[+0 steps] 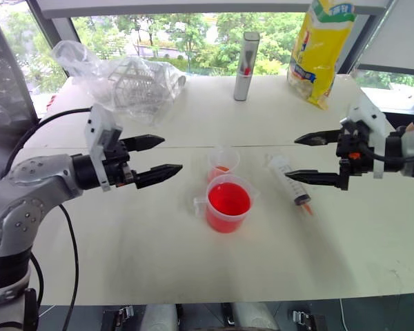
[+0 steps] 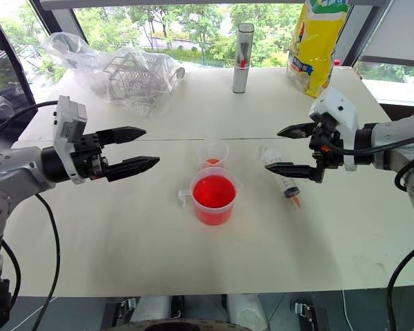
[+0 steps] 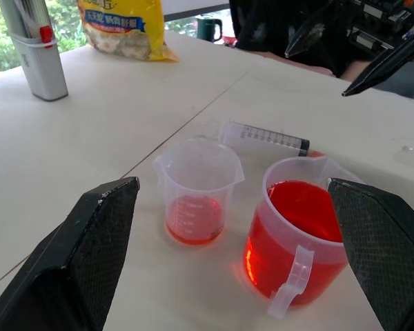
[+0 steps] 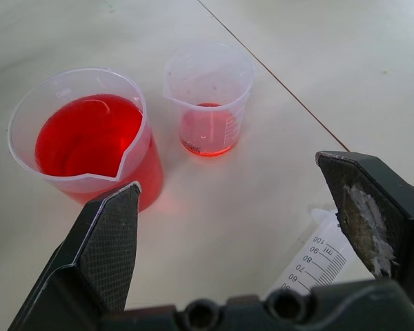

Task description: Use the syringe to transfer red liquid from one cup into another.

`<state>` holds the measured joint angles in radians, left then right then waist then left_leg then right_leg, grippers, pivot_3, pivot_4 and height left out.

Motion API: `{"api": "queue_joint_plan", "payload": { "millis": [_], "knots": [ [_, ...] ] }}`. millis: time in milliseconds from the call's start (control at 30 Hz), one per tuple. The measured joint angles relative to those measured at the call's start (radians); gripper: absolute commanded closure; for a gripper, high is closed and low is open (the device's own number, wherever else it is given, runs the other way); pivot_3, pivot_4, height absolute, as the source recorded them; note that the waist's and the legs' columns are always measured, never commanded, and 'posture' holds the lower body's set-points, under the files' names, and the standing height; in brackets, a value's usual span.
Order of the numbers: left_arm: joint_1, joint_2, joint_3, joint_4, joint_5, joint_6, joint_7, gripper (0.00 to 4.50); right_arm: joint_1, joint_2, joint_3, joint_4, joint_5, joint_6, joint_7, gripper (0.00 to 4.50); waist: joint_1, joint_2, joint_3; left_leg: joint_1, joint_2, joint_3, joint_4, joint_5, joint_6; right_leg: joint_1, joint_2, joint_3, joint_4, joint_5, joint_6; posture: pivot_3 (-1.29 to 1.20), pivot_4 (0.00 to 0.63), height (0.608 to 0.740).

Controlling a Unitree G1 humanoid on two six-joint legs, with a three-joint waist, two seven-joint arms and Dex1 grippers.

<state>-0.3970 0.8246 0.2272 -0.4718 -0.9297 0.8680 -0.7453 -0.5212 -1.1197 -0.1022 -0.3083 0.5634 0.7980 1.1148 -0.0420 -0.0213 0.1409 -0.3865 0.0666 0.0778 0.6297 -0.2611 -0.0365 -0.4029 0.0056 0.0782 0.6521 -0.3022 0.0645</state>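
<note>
Both pincers are released, holding nothing: left pincer (image 1: 159, 158) mid-left, right pincer (image 1: 305, 158) mid-right above the syringe (image 1: 290, 179); handled measuring cup (image 1: 228, 204) sits center frame.

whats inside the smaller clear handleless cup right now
The smaller clear plastic handleless cup holds a shallow layer of red liquid at its bottom. Its clear walls hide nothing.
</note>
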Motion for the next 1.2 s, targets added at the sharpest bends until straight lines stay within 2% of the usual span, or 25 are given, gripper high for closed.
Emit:
{"api": "queue_joint_plan", "payload": {
  "millis": [300, 800, 1000, 1133, 1200],
  "knots": [
    [-0.006, -0.004, 0.028, 0.000, -0.047, 0.001, 0.012, 0.00, 0.000, 0.000, 0.000, 0.000, 0.000, 0.000, 0.000, 0.03, 0.000, 0.000, 0.000, 0.000, 0.000, 0.000, 0.000, 0.000, 0.000, 0.000, 0.000, 0.000, 0.000, 0.000, 0.000, 0.00, 0.150, 0.740],
    [0.000, -0.002, 0.028, 0.000, -0.040, -0.002, 0.010, 0.00, -0.001, -0.003, 0.016, 0.012, -0.015, 0.014, -0.008, 0.03, 0.000, 0.000, 0.000, 0.000, 0.000, 0.000, 0.000, 0.000, 0.000, 0.000, 0.000, 0.000, 0.000, 0.000, 0.000, 0.00, 0.150, 0.740],
    [0.002, -0.012, 0.015, 0.000, -0.026, -0.014, 0.008, 0.00, -0.093, -0.035, 0.139, 0.070, -0.100, 0.086, -0.043, 0.03, 0.000, 0.000, 0.000, 0.000, 0.000, 0.000, 0.001, 0.000, 0.000, 0.000, 0.000, 0.000, 0.000, 0.000, 0.000, 0.00, 0.150, 0.740],
    [-0.002, -0.023, -0.014, 0.008, -0.005, -0.031, 0.001, 0.00, -0.217, -0.035, 0.285, 0.149, -0.196, 0.176, -0.058, 0.03, -0.002, 0.000, 0.000, 0.000, 0.000, 0.001, 0.001, 0.000, 0.000, 0.000, 0.000, 0.001, 0.001, 0.000, 0.000, 0.00, 0.150, 0.740],
    [-0.005, -0.028, -0.020, 0.020, 0.007, -0.034, -0.003, 0.00, -0.294, 0.003, 0.362, 0.222, -0.229, 0.261, -0.062, 0.03, -0.003, 0.000, 0.000, 0.001, -0.001, 0.001, 0.001, 0.000, 0.000, -0.001, 0.000, 0.001, 0.001, 0.000, 0.000, 0.00, 0.150, 0.740]
  ]
}}
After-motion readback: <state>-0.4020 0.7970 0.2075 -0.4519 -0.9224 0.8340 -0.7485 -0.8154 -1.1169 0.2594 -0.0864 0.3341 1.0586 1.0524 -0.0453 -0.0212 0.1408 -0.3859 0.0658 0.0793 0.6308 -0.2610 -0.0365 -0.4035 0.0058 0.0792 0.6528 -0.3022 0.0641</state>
